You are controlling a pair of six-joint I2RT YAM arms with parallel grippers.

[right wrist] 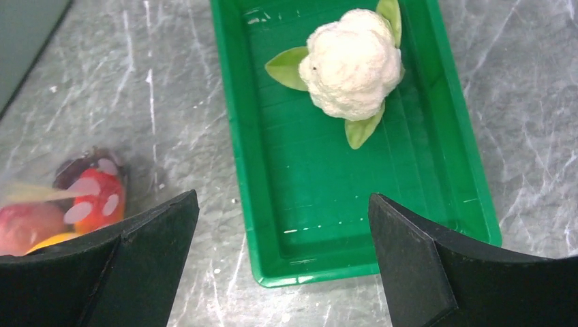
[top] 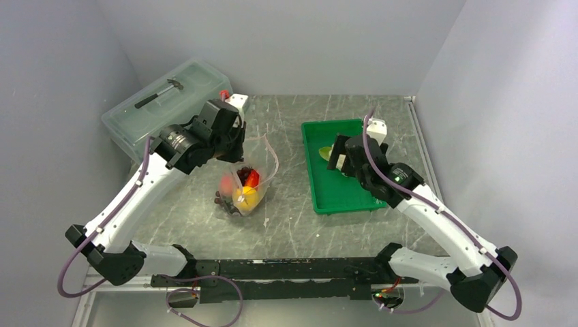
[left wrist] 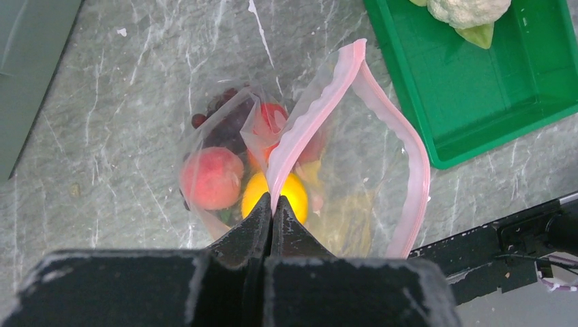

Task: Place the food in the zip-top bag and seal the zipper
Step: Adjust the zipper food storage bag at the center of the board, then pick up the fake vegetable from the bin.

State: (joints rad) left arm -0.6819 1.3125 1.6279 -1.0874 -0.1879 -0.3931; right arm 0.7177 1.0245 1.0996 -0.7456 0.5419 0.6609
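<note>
Left end effector (left wrist: 272, 199) pinches the limp zipper (left wrist: 310, 119); wide-open right end effector (right wrist: 283, 197) should span the probably light, stiff cauliflower (right wrist: 351, 65) across its head

The table (left wrist: 102, 136) is showing grey marbling with pale veins. The tray (right wrist: 307, 218) is looking plain bright green, the cauliflower (right wrist: 353, 63) creamy white with green leaves (right wrist: 286, 68). The clear bag (left wrist: 368, 157) is showing a pink zipper (left wrist: 320, 112), pink-red peach (left wrist: 212, 178) and dark purple grapes (left wrist: 225, 126).
</note>
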